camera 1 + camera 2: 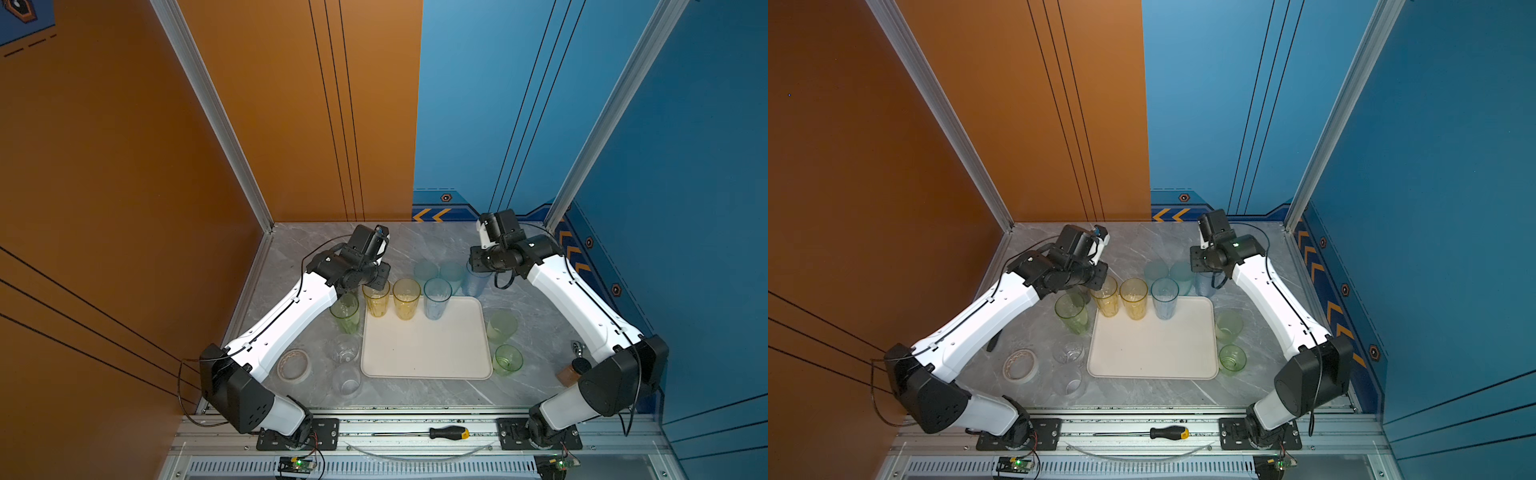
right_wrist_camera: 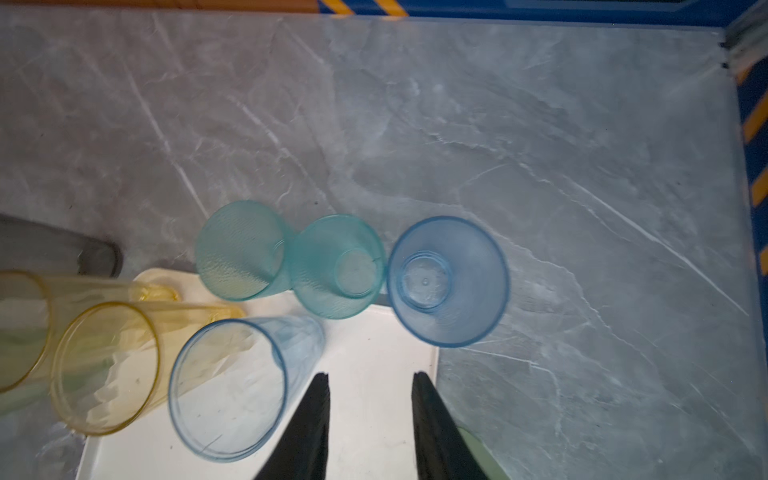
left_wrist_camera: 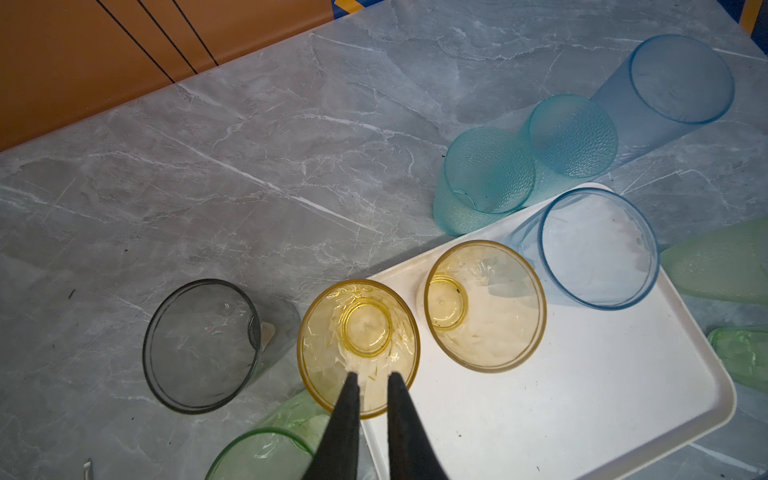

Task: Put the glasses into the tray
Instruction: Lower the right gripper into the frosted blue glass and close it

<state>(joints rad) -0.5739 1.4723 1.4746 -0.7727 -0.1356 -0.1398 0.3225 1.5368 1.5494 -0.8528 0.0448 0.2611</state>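
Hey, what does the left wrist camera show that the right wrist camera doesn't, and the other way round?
Only the left wrist view: the left gripper, fingers close together with a slit between them, above a yellow glass, and the grey glass with its full rim.

Only the right wrist view: the right gripper, fingers part open above the tray's corner.

Both: the tray, two yellow glasses, the blue glass on the tray, two teal glasses and the frosted blue glass beside it.
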